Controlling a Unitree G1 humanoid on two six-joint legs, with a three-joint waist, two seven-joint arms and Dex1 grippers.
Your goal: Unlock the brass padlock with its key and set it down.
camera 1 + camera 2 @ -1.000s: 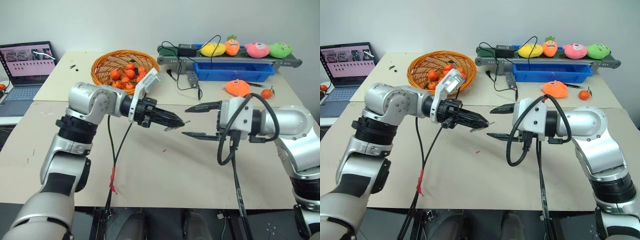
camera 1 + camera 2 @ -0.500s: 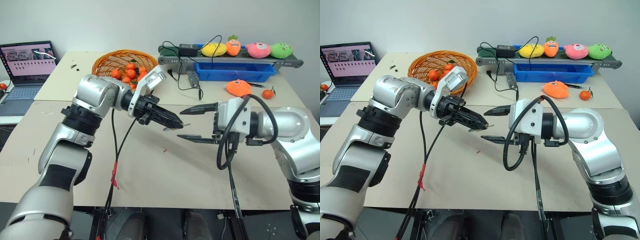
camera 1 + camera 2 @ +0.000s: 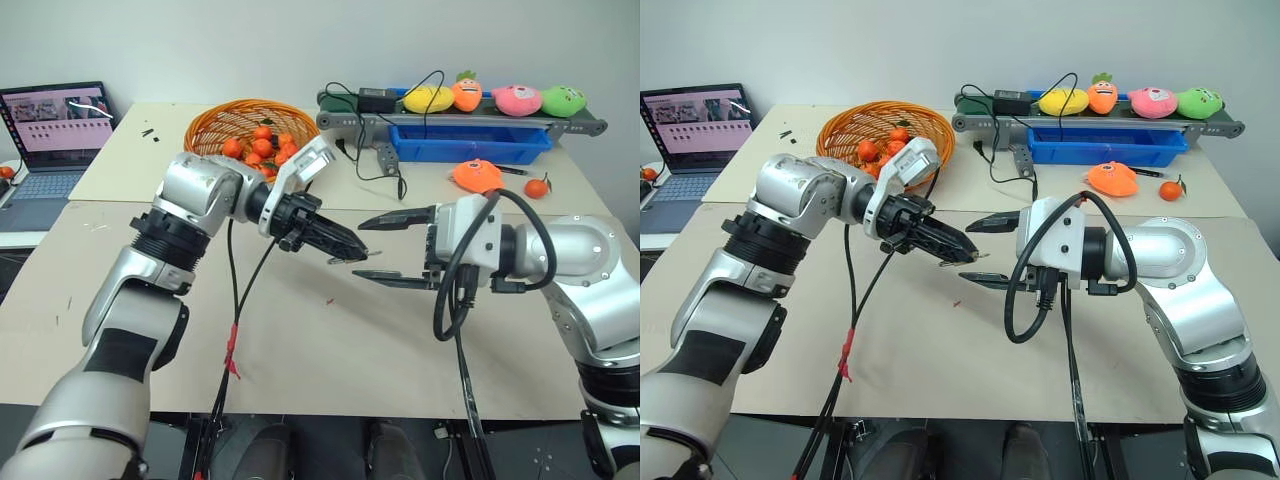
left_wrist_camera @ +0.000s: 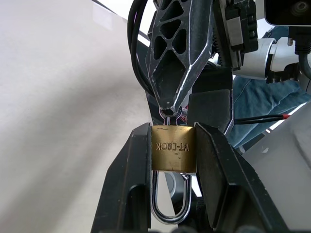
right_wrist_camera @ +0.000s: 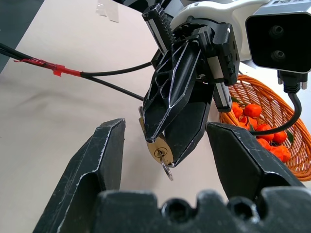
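Since a second ago the left gripper (image 3: pixel 352 254) has edged closer to the right gripper (image 3: pixel 372 250). Head view: the right fingers stand wide, one above and one below the left fingertips. Left wrist view: the brass padlock (image 4: pixel 173 155) sits clamped between the left fingers, shackle toward the wrist. Right wrist view: a key (image 5: pixel 166 171) hangs from the padlock's keyhole face, between the spread right fingers.

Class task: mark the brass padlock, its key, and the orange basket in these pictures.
brass padlock (image 4: pixel 173 148), left wrist view, on its engraved brass body.
key (image 5: pixel 167 171), right wrist view, on its silvery head.
orange basket (image 3: pixel 215 122), left eye view, on its woven rim.
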